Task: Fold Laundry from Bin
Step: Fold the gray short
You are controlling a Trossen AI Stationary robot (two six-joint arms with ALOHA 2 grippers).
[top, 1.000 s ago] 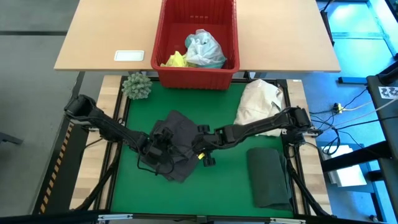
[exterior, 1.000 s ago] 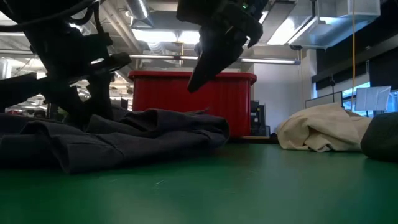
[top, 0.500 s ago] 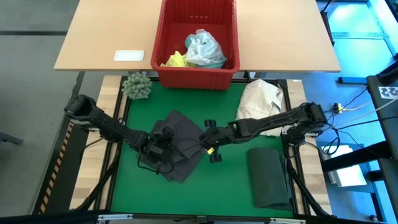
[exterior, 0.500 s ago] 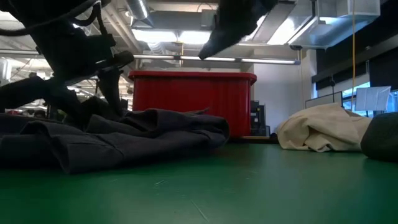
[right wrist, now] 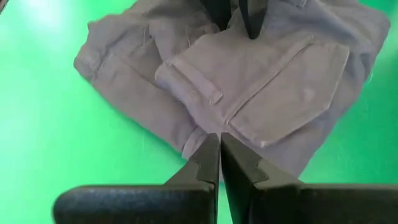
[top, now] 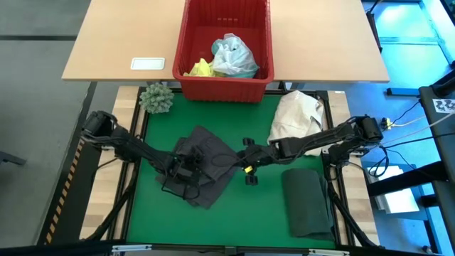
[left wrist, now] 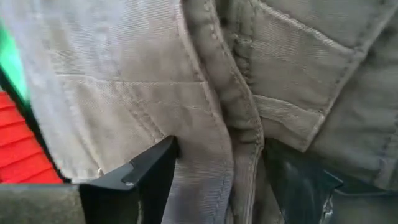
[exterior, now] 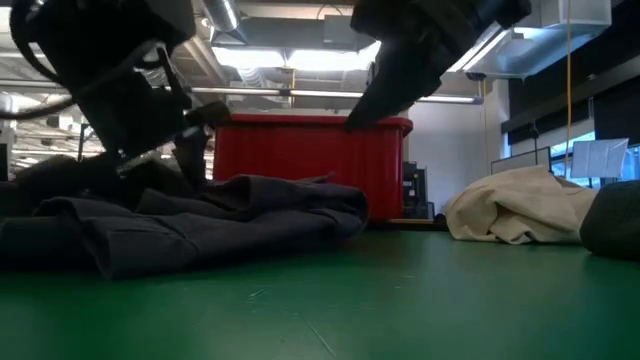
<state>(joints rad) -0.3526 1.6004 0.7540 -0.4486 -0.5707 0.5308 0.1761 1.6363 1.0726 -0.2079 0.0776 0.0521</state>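
Directly beneath the open left end effector, the grey garment.

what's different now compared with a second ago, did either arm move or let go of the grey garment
The right gripper, shut and empty, has drawn back off the crumpled grey cloth garment toward the right, over the green mat. The left gripper stayed low on the garment; its jaws have spread, with a fold between them. The garment, the red slotted plastic bin, the cream cloth bundle and the folded dark garment look unmoved.
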